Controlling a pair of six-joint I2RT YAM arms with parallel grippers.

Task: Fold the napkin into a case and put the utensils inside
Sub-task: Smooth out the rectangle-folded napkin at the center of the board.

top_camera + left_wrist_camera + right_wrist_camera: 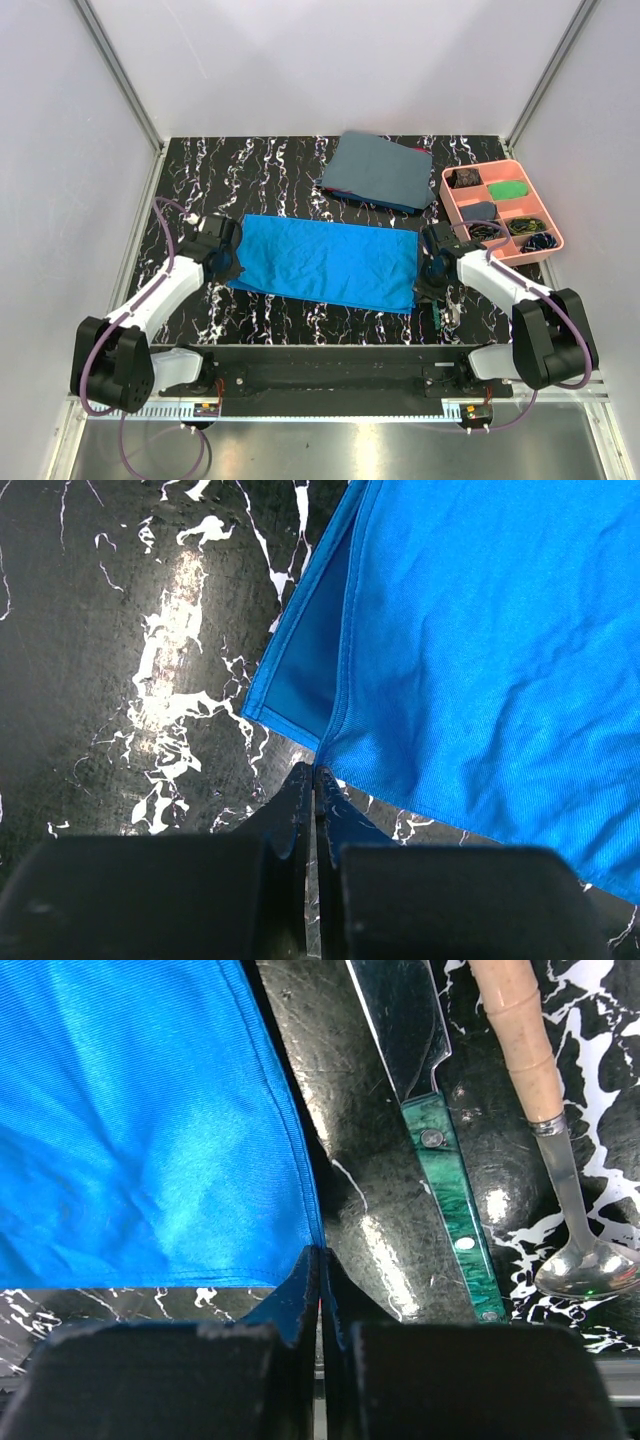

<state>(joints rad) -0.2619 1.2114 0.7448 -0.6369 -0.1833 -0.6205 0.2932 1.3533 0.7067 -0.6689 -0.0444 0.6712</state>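
At far right, your pink tray (450, 195) holds a green piece (507, 188); left gripper (315, 780) and right gripper (320, 1260) clamp napkin (330, 262) corners.

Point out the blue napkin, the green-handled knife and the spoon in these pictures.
napkin (330, 262), top view, middle of the cloth
knife (452, 1222), right wrist view, on its green handle
spoon (588, 1270), right wrist view, on its metal bowl

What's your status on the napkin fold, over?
Left gripper shut on napkin corner, right gripper shut on the other. Napkin flat, no case yet. Knife and spoon beside it, outside, nothing blocking.
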